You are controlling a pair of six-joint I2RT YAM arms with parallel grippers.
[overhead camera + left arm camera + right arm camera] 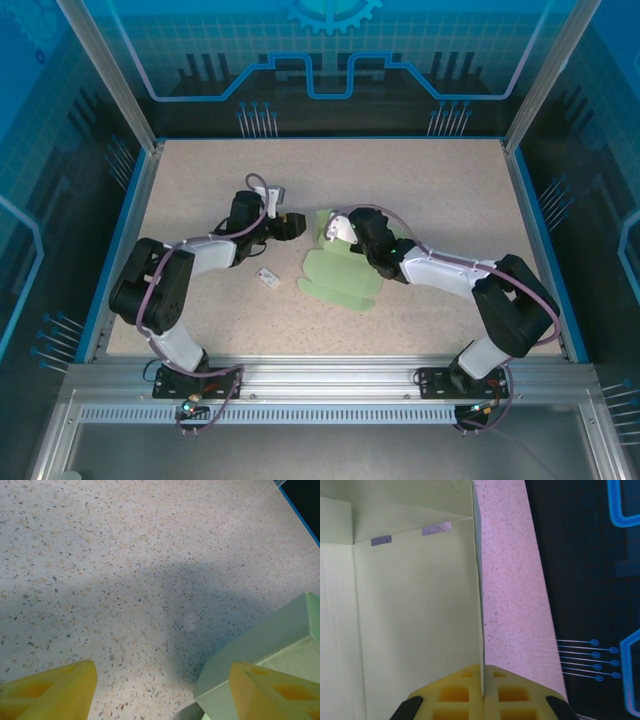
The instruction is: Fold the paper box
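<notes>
**Paper box barely begun: two walls up, the rest flat**

The paper box [340, 280] lies near the middle of the desk [450, 190], a little toward the near edge. Most of it is a flat, open die-cut sheet with its rounded flaps spread out on the surface. Only the far end and the left side have been raised. There a panel stands up from the base along its crease, and the left wrist view shows a folded corner with an upright wall.

I judge the fold to be at an early stage. One end is partly formed, while the near flaps lie unfolded, and nothing is tucked or closed.

The sheet's long axis runs roughly from the far edge toward the near edge of the desk, leaning slightly. Its raised end points to the far edge and its flat flaps point to the near edge.

The right pincer [483, 672] is closed on the thin upright panel, pinching its edge between both pads. The left pincer [162, 672] stands wide apart with nothing between its pads, just beside the box's raised corner on the side toward the left edge.

A small white tag [267, 278] lies on the desk, left of the sheet and apart from it.
</notes>
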